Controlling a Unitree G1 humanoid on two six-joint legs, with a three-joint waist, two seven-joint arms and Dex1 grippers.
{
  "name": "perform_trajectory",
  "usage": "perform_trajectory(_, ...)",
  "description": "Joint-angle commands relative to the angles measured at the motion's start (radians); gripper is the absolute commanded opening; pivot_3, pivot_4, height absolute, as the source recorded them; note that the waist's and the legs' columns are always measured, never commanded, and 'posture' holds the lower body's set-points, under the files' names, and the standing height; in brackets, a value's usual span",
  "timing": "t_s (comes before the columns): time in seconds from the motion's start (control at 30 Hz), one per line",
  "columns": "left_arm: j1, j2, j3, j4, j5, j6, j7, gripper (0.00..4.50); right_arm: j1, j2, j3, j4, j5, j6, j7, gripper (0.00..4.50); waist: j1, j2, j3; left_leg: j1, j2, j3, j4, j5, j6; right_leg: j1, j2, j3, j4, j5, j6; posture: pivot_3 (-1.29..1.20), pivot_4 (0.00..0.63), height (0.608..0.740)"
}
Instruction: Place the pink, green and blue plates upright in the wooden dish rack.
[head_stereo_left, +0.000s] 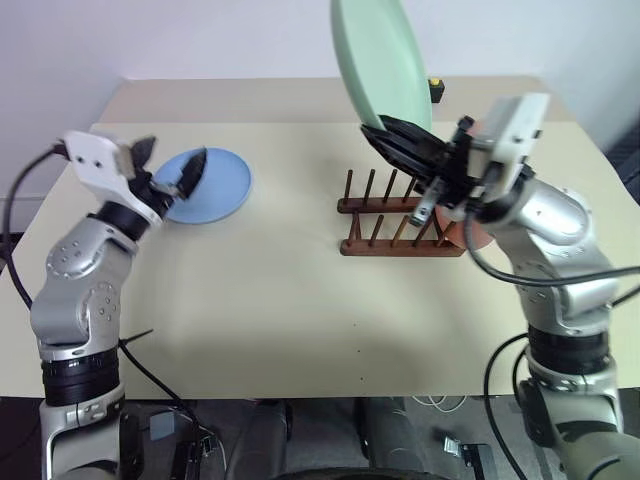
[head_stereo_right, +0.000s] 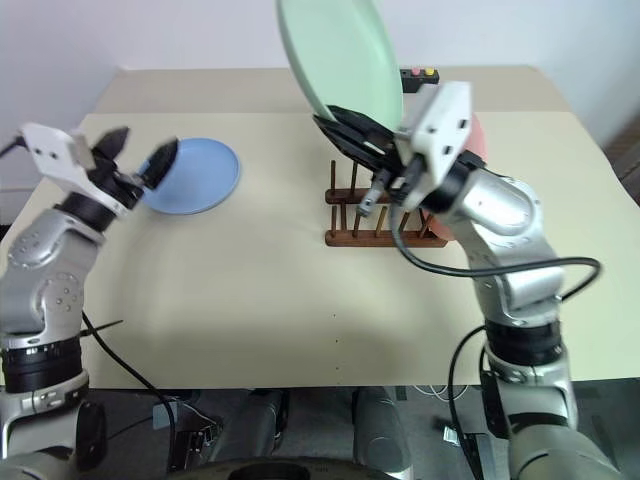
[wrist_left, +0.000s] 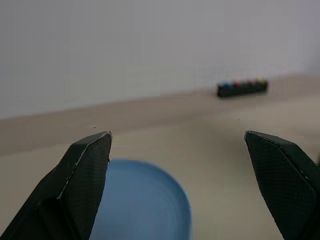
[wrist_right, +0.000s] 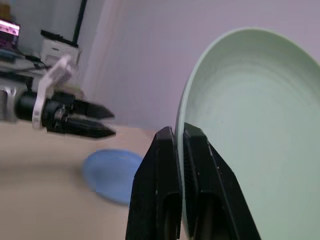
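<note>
Right tool (head_stereo_left: 400, 135) pinches the green plate (head_stereo_left: 380, 60) by its rim; light, stiff, slick; left tool (head_stereo_left: 170, 170), wide open and empty, hovers over the blue plate (head_stereo_left: 215, 185).

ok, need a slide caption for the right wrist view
Right end effector pinching the rim of a round, pale mint green plastic plate held on edge.

beige table (head_stereo_left: 280, 300) bears blue plate (head_stereo_left: 215, 185), rack (head_stereo_left: 395, 232).
</note>
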Motion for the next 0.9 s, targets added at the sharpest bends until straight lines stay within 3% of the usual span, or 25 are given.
perform_trajectory(0.03,0.037,0.018,-0.068,-0.076,0.001,-0.017,-0.086,4.34,0.027,-0.034,-0.088,-0.083,0.149,0.099,-0.024,0.00,0.000,0.000,0.000,0.000,0.000,0.000,0.000,0.000,0.000,0.000,0.000,0.000,0.000,0.000,0.000,0.00,0.150,0.740)
perform_trajectory(0.33,0.118,0.012,-0.266,-0.134,0.030,0.006,-0.199,4.34,0.097,-0.027,-0.224,-0.086,0.478,0.284,-0.194,0.00,0.000,0.000,0.000,0.000,0.000,0.000,0.000,0.000,0.000,0.000,0.000,0.000,0.000,0.000,0.000,0.00,0.150,0.740)
perform_trajectory(0.6,0.132,0.011,-0.350,-0.162,0.057,0.006,-0.240,4.34,0.119,-0.017,-0.218,-0.032,0.543,0.309,-0.267,0.00,0.000,0.000,0.000,0.000,0.000,0.001,0.000,0.000,0.000,0.000,0.000,0.000,-0.001,0.000,0.000,0.00,0.150,0.740)
perform_trajectory(0.9,0.128,0.002,-0.358,-0.161,0.077,0.005,-0.236,4.34,0.110,-0.001,-0.211,0.033,0.571,0.315,-0.289,0.00,0.000,0.000,0.000,0.000,0.000,0.001,0.000,0.000,0.000,0.000,0.000,0.000,-0.001,0.000,0.000,0.00,0.150,0.740)
